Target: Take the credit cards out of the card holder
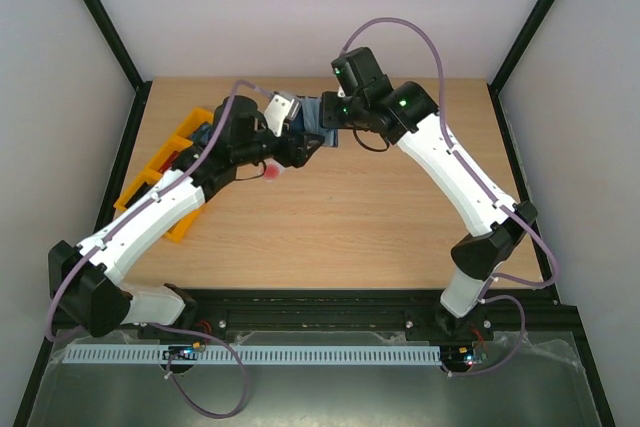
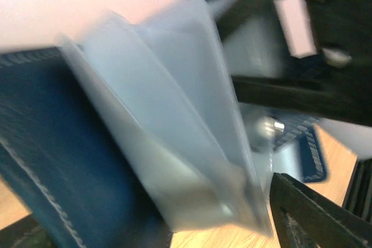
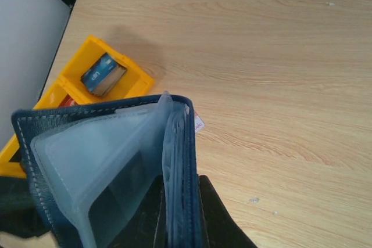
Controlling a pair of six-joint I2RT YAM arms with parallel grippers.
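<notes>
Frosted sleeves (image 2: 168,120) of the card holder (image 3: 29,143) fill the blurred left wrist view, fanned towards the left end effector (image 1: 296,143) just beside them, the nearer free arm; it is open, not pinching. Clenched on the holder's lower edge, the right end effector (image 3: 181,204) holds it raised over the far middle of the surface (image 3: 279,56). No credit cards show inside, only a white corner (image 3: 199,124) with red print peeking from behind.
</notes>
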